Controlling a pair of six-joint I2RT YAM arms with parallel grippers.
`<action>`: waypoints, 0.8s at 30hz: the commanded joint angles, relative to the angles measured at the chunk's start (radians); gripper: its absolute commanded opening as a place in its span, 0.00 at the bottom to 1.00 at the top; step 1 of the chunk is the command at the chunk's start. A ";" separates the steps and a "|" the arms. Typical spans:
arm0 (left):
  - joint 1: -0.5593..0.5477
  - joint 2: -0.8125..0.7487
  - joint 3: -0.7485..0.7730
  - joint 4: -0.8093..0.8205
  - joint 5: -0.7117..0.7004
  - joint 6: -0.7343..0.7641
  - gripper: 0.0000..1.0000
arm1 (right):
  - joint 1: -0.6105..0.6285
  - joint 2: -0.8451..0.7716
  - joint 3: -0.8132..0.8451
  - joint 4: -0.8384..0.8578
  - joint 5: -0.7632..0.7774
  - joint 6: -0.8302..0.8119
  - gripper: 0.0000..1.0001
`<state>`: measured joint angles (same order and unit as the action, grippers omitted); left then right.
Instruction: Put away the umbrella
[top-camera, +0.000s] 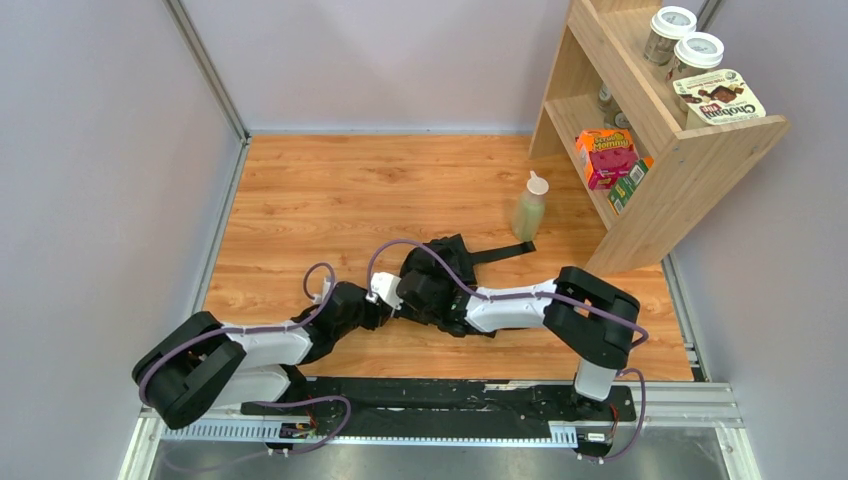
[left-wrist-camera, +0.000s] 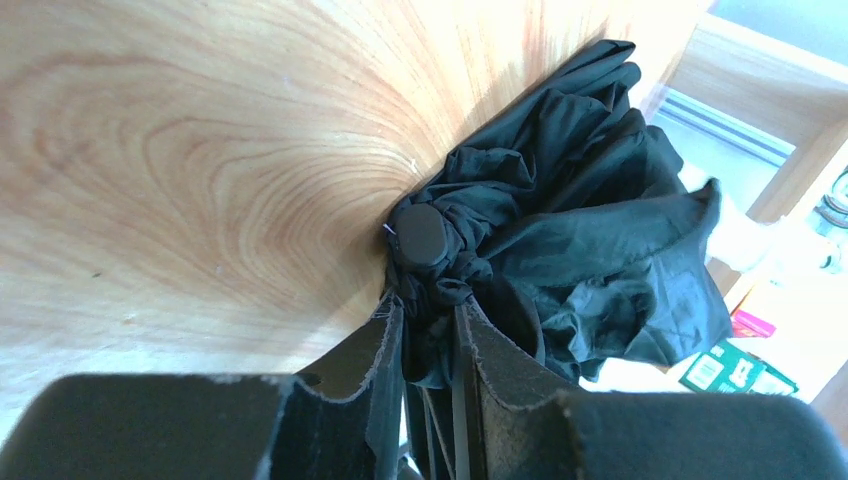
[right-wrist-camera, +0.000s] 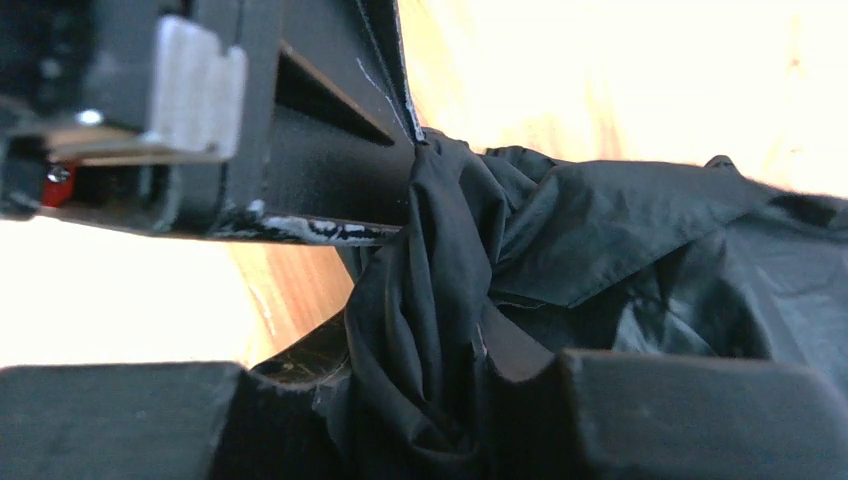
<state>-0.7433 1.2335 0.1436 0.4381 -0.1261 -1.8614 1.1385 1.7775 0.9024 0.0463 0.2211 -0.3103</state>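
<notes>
top external view: the black compact folding umbrella with crumpled matte fabric (top-camera: 435, 280) lies on the wooden table surface (top-camera: 300, 200), near the middle of it, and this umbrella serves as my landmark. my left gripper (top-camera: 378, 300) meets the umbrella at its left side; my right gripper (top-camera: 452, 305) meets it from the right. a flat black strap of the umbrella (top-camera: 500, 252) trails away to the right of the bundle. beyond the umbrella stands a clear squeeze bottle with greenish contents and a white nozzle cap (top-camera: 529, 208), apart from the fabric. further right of the umbrella is a light wooden open shelf unit (top-camera: 660, 150); an orange and pink snack box (top-camera: 606, 156) sits inside it, and two white-lidded jars (top-camera: 685, 40) stand on top.

left wrist view: my left gripper (left-wrist-camera: 428, 345) has its two fingers (left-wrist-camera: 375, 350) drawn close together, pinching bunched umbrella fabric between them. a small round black cap of the umbrella (left-wrist-camera: 418, 235) sits just beyond my fingertips, with the canopy (left-wrist-camera: 590, 230) spreading out past it to the right.

right wrist view: my right gripper (right-wrist-camera: 415, 360) has its fingers (right-wrist-camera: 520, 365) closed on a twisted fold of umbrella fabric (right-wrist-camera: 430, 280). the other arm's dark gripper body (right-wrist-camera: 300, 130) touches the same fabric from above.
</notes>
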 joint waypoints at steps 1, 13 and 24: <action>0.015 -0.075 -0.059 -0.300 0.043 0.088 0.21 | -0.074 0.100 0.006 -0.267 -0.164 0.100 0.09; 0.222 -0.702 0.005 -0.806 0.013 0.309 0.74 | -0.253 0.319 0.136 -0.341 -0.776 0.224 0.00; 0.232 -0.878 0.010 -0.814 0.083 0.202 0.75 | -0.391 0.599 0.322 -0.367 -1.158 0.442 0.00</action>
<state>-0.5163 0.2756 0.1394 -0.4011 -0.1017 -1.6211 0.7589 2.1677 1.3075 -0.0883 -0.9142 0.0456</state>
